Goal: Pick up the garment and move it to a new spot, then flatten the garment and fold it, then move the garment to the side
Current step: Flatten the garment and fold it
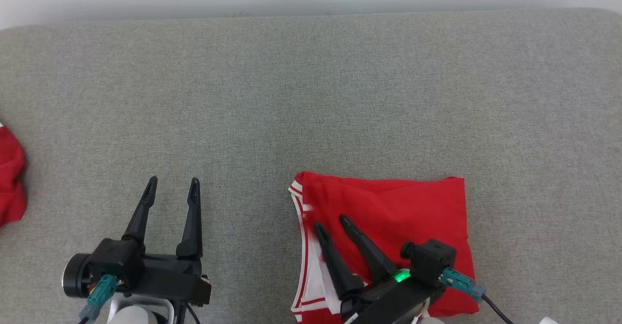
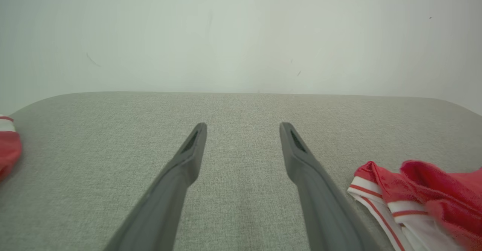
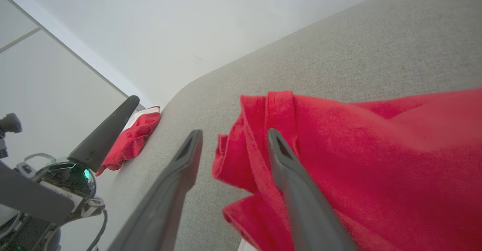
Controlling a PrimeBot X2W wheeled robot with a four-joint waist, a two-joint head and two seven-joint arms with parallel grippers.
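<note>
Two red garments (folded garment (image 1: 393, 207) lower right, second garment (image 1: 9, 183) left edge); two grippers: left gripper (image 1: 173, 182), right gripper (image 1: 331, 222); one grey surface (image 1: 311, 95).

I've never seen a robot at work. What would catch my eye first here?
The bright red garment with white trim, lying in a rough rectangle on the grey padded surface at the lower right, stands out at once. The robot's dark right fingers are spread above its left part, while the left fingers stand open over bare surface at the lower left. A second red cloth peeks in at the left edge.
</note>
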